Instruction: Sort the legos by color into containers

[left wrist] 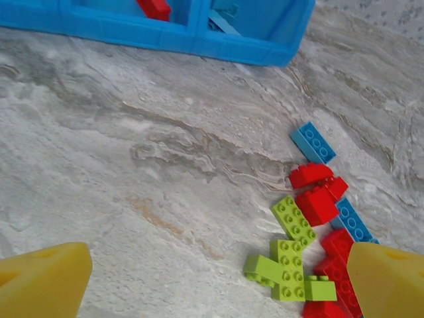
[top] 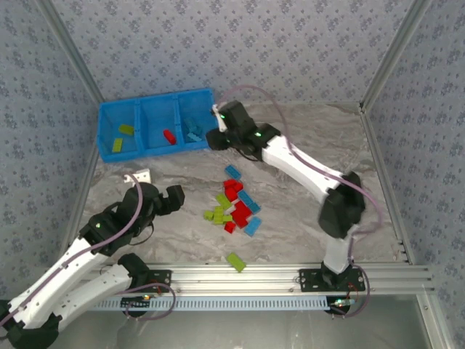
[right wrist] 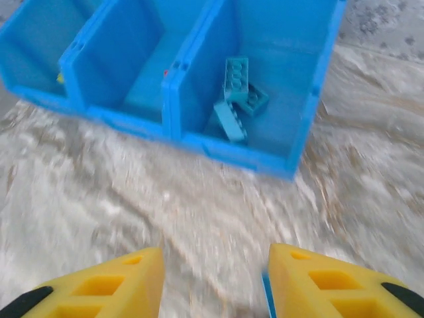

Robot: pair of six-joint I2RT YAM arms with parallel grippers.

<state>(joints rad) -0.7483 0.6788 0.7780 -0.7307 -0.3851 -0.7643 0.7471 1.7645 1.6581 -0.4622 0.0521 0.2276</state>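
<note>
The containers are three compartments of one blue bin (top: 156, 97) at the back left. Its left compartment holds lime green legos (top: 125, 131), the middle a red one (top: 169, 136), the right light blue ones (right wrist: 237, 96). A loose pile of red, green and blue legos (top: 234, 206) lies mid-table, and one green brick (top: 235, 262) sits near the front rail. My right gripper (top: 216, 137) (right wrist: 215, 278) hovers open just before the bin's right end; a thin blue sliver shows along its right finger. My left gripper (top: 173, 198) (left wrist: 218, 271) stands wide open left of the pile, beside green bricks (left wrist: 291, 265).
A small white bracket (top: 138, 177) is part of my left arm's wrist. Aluminium rails (top: 290, 275) run along the near edge, and patterned walls close in the back and sides. Marbled table surface stretches right of the pile.
</note>
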